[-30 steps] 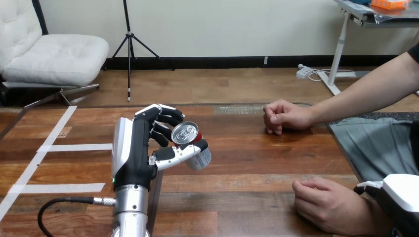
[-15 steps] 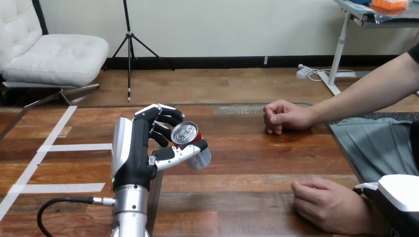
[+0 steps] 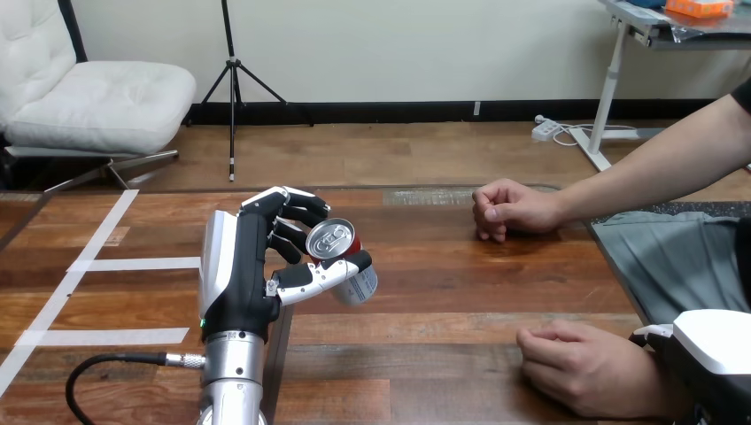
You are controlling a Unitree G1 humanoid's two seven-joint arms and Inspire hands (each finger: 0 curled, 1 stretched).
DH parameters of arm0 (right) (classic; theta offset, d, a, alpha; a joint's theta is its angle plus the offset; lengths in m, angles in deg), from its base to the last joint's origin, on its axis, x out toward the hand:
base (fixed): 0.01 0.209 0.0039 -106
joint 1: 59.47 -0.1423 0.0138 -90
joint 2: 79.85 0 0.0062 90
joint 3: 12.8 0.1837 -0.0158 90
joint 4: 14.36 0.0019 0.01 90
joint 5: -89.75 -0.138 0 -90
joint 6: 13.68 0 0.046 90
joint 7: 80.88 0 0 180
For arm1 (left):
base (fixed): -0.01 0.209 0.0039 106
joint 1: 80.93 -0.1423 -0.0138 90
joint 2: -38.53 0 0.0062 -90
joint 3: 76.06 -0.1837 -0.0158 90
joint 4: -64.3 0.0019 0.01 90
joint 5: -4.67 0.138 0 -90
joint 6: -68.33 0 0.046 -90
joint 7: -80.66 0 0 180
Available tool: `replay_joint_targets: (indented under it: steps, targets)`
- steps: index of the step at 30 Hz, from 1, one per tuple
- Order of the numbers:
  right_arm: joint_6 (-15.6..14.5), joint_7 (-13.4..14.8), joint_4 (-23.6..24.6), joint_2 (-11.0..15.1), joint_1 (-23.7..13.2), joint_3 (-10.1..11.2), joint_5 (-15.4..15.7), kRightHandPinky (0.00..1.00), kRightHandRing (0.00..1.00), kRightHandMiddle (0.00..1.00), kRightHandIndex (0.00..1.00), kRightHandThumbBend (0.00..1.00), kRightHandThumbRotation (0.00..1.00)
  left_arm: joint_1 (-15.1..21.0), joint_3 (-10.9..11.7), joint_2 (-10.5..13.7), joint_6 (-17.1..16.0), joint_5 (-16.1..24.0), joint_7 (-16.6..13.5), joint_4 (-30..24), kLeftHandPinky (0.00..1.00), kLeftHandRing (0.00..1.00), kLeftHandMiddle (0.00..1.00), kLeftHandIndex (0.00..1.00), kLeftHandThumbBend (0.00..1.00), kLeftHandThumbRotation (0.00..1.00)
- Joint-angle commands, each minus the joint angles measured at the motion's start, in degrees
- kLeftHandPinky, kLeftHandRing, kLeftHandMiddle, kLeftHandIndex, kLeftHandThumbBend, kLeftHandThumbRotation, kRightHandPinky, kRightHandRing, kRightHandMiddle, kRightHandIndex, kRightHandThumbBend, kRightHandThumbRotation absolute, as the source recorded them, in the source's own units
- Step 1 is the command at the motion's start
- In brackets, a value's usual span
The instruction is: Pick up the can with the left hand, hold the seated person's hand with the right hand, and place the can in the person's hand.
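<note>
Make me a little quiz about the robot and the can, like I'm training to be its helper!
1. True or false: the left hand has its fingers and thumb curled round the can.
2. Pick one. The person's nearer hand is: A) on the table, apart from the can; B) holding the can; C) on top of the left hand.
3. Fill the gap: the right hand is at the view's bottom ____ corner, next to the person's nearer hand.

Key: 1 true; 2 A; 3 right.
</note>
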Motion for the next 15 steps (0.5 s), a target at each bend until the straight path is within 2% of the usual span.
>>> replay_joint_targets:
  steps: [1,15]
  targets:
    - [-1.33,0.75,-1.37,1.03,-2.72,-0.84,0.96,0.86,0.89,0.89,0.85,0.82,0.14,2.76,1.08,0.32,-1.61,0.19,-0.34,-4.57,0.34,0.40,0.47,0.50,0.71,0.00]
    - [-1.77,2.26,-4.12,1.29,-4.11,-2.31,2.43,0.83,0.87,0.87,0.83,0.79,0.10,2.78,1.07,0.40,-2.26,0.09,-0.30,-4.40,0.34,0.40,0.47,0.50,0.71,0.00]
